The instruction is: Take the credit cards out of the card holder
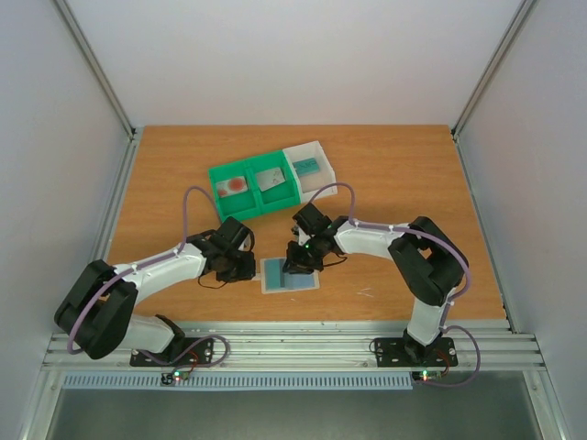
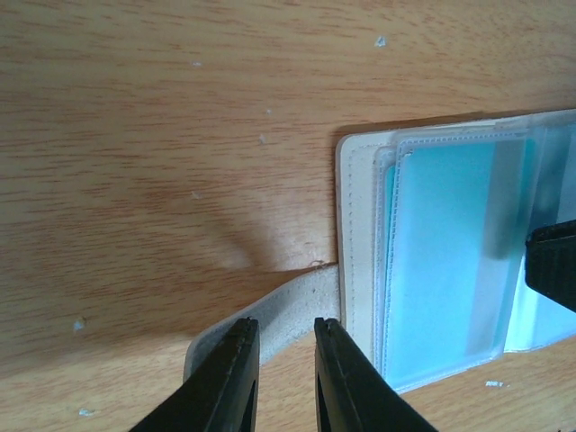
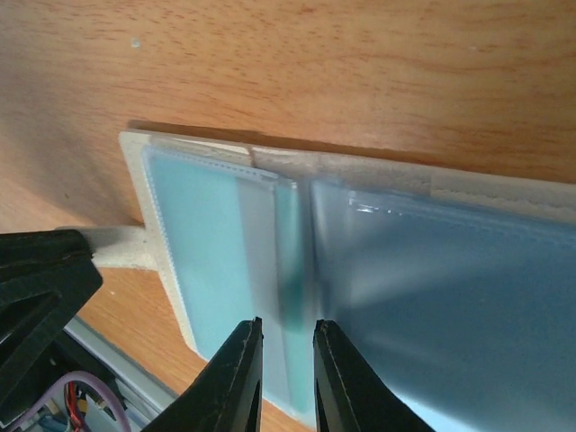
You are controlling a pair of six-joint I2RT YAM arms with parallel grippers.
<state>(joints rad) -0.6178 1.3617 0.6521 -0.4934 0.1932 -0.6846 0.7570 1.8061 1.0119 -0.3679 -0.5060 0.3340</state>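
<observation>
The pale beige card holder point(image 1: 290, 275) lies open flat on the table near the front. In the left wrist view its beige edge point(image 2: 355, 234) and tab point(image 2: 288, 301) show, with a teal card point(image 2: 441, 252) in a clear sleeve. My left gripper point(image 2: 286, 326) hovers right over the tab, jaws a narrow gap apart, nothing clamped. My right gripper point(image 3: 288, 324) sits over the teal card point(image 3: 202, 243) by the fold, jaws a narrow gap apart, beside a blue card point(image 3: 450, 306) in the other sleeve. In the top view the left gripper point(image 1: 246, 269) and right gripper point(image 1: 298, 263) flank the holder.
A green two-compartment tray point(image 1: 255, 203) at the back holds a white card with a red circle point(image 1: 234, 184) and a grey card point(image 1: 271, 179). A white tray point(image 1: 316, 147) beside it holds a teal card point(image 1: 307, 166). The table's front rail point(image 1: 293, 344) is close in front of the holder.
</observation>
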